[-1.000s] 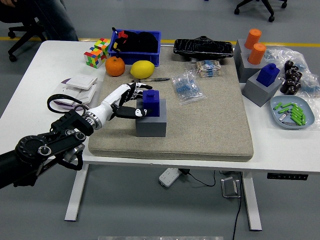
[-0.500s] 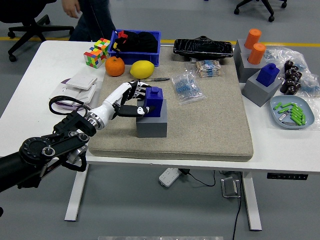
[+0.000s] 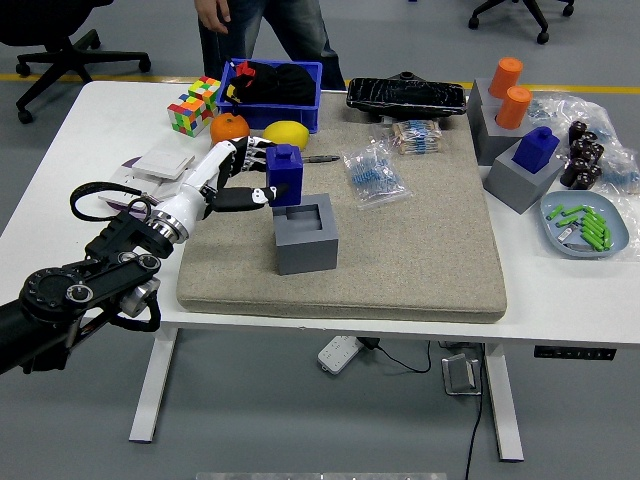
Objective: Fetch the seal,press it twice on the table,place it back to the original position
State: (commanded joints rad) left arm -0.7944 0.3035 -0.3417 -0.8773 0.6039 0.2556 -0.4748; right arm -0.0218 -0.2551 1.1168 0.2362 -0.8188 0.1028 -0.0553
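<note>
Once lifted, seal clears its holder
Left hand [image 3: 232, 178] pinches the blue seal [image 3: 285, 175] above the grey holder [image 3: 306, 235]; 2 presses remain.

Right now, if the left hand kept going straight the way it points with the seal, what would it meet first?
The left hand points right, holding the blue seal above the grey holder. Next in line looks like the bag of blue parts, though depth is unclear; it may pass above.
</note>
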